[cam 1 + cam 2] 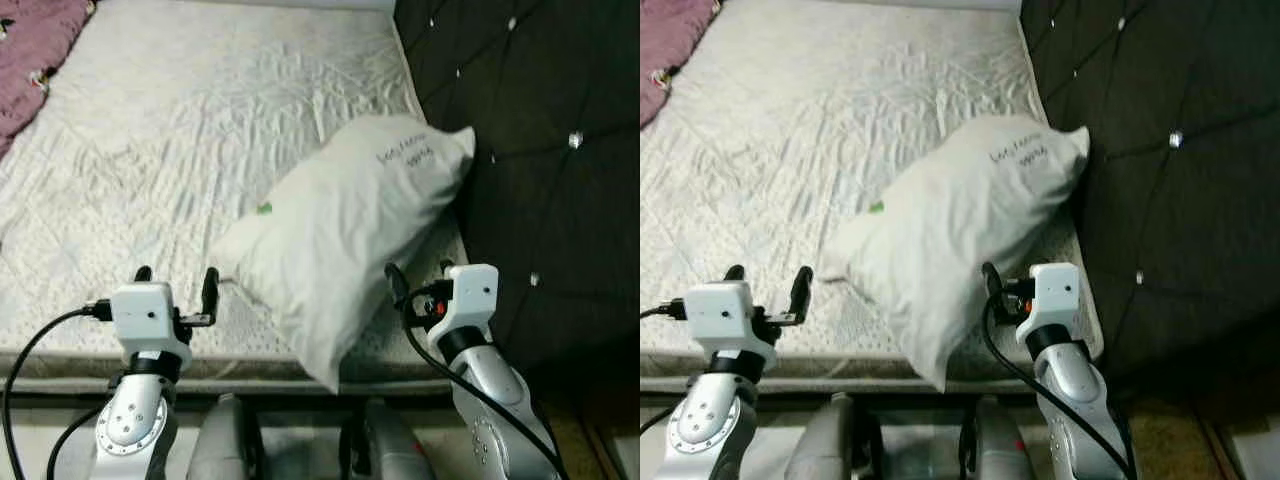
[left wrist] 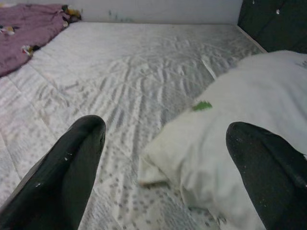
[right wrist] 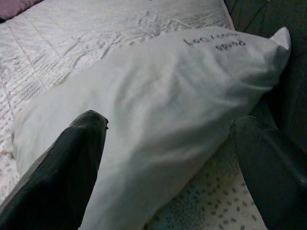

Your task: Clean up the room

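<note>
Pillow (image 1: 345,225) lies on the bed (image 1: 180,150), seemingly against the headboard (image 1: 540,150) at 3 o'clock; left end effector (image 1: 177,285) and right end effector (image 1: 418,280) gape open near it.

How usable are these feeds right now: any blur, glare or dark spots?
Eye views: fairly sharp, slightly grainy; pillow and mattress evenly lit, headboard nearly black apart from glinting studs. Left wrist view: near fingers soft, bedding clear. Right wrist view: dimmer, fingers blurred, the pillow's writing visible but unreadable.
</note>
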Controlling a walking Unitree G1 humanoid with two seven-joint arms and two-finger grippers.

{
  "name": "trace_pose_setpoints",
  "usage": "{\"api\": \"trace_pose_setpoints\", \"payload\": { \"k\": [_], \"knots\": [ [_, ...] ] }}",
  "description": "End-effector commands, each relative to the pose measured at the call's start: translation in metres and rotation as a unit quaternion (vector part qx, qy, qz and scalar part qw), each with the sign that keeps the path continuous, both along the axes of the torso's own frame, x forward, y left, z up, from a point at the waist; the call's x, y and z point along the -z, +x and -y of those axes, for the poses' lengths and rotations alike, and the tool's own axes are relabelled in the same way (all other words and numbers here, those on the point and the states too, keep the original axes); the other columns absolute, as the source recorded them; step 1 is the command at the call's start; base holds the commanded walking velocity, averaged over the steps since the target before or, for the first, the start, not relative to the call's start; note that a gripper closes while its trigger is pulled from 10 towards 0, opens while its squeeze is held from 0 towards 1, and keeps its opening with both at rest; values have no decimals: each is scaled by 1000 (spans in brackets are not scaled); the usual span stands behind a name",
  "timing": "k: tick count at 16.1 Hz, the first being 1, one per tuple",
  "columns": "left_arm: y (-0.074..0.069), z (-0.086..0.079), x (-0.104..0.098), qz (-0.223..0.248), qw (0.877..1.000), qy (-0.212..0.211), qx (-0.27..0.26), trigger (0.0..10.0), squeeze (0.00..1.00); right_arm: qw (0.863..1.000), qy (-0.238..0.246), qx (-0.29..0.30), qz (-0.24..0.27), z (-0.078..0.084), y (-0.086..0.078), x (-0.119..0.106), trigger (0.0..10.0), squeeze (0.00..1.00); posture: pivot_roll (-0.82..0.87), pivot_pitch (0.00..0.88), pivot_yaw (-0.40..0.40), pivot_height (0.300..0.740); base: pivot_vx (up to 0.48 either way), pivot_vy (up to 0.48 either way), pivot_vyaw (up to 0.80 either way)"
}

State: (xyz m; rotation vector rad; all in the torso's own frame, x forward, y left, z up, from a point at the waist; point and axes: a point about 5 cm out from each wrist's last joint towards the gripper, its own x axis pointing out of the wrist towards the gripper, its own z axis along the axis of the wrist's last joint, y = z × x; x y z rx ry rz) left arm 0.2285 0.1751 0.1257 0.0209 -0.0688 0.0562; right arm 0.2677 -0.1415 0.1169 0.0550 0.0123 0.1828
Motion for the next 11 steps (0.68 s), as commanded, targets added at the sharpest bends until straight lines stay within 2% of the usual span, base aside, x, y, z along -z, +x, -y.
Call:
{"api": "trace_pose_setpoints", "payload": {
  "k": [1,5,10,11],
  "knots": [
    [-1,0,4,-13,1000,2,-3,10000,0,1000,-2,5,-4,3,0,2,10000,0,-53,240,-40,636,0,0,0],
    [1,0,4,-13,1000,-2,-11,10000,0,1000,-4,10,-1,3,1,1,10000,0,-53,246,-38,636,0,0,0],
    [2,2,4,-13,1000,-7,-8,10000,0,1000,-3,10,-1,3,1,1,10000,0,-59,252,-41,566,0,0,0],
    [2,2,4,-13,1000,-8,-11,10000,0,1000,-3,9,-1,3,1,1,10000,0,-59,252,-41,566,0,0,0]
  ]
}}
